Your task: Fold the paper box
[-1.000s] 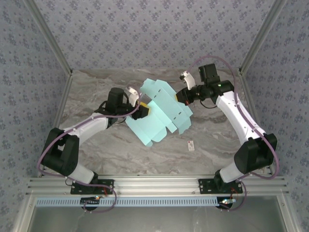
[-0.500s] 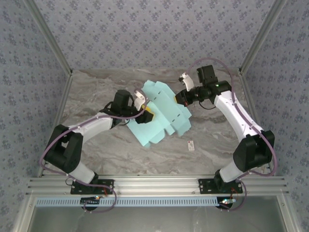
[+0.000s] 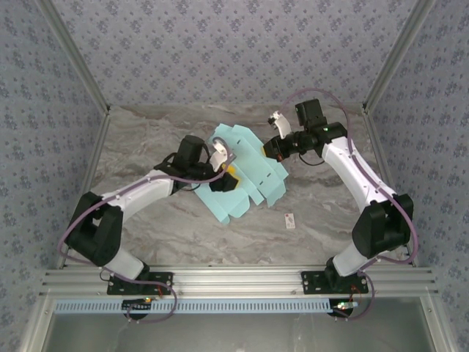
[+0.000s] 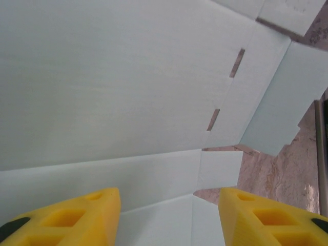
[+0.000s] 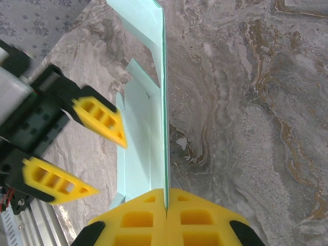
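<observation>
The paper box (image 3: 249, 176) is an unfolded pale turquoise die-cut sheet with tabbed flaps, held tilted above the middle of the table. My right gripper (image 3: 272, 147) is shut on its right edge; in the right wrist view the sheet (image 5: 163, 77) stands edge-on, pinched between the yellow fingers (image 5: 138, 220) of this gripper (image 5: 165, 205). My left gripper (image 3: 226, 174) is open at the sheet's left side. In the left wrist view its gripper (image 4: 169, 220) faces the creased panels and slots of the sheet (image 4: 118, 82), with nothing pinched. Its fingers (image 5: 100, 119) also show in the right wrist view.
A tiny white tag (image 3: 290, 220) lies on the marble table (image 3: 146, 139) in front of the sheet's right end. Patterned walls and metal frame posts (image 3: 88, 95) enclose the table at the back and both sides.
My left gripper has moved right, in over the sheet's left part. The right gripper has barely moved, and the sheet is spread much as before.
</observation>
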Tool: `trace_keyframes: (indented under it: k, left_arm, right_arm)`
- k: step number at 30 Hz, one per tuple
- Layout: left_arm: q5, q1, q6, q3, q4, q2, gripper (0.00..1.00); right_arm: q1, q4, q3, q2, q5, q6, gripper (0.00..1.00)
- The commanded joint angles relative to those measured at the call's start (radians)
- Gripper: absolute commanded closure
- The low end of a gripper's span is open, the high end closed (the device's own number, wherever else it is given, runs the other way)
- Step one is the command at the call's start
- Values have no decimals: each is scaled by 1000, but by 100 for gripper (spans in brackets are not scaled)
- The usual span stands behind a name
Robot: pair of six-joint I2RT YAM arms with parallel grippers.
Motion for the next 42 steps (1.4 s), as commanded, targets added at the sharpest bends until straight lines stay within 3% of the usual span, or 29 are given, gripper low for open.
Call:
trace_keyframes:
  k: [1, 5, 13, 26, 29, 35, 42]
  left_arm:
    - [-62, 63, -95, -33, 55, -111, 46]
    - [-82, 139, -189, -32, 62, -118, 43]
    - [-138, 146, -176, 36, -6, -29, 42]
    - [53, 140, -179, 36, 30, 24, 49]
    - [-2, 138, -175, 26, 29, 7, 50]
    - [-259, 133, -166, -16, 67, -53, 45]
    - [-301, 123, -150, -14, 78, -24, 43]
  right_arm:
    - [1, -30, 8, -14, 7, -25, 97]
    - [3, -29, 11, -7, -1, -25, 97]
    - [9, -29, 24, 7, -6, -24, 97]
    - [12, -24, 29, 23, -6, -20, 97]
    - [12, -24, 27, 23, -6, -20, 97]
    - [13, -24, 24, 21, -6, -21, 97]
    - [14, -20, 18, 25, -7, -19, 97]
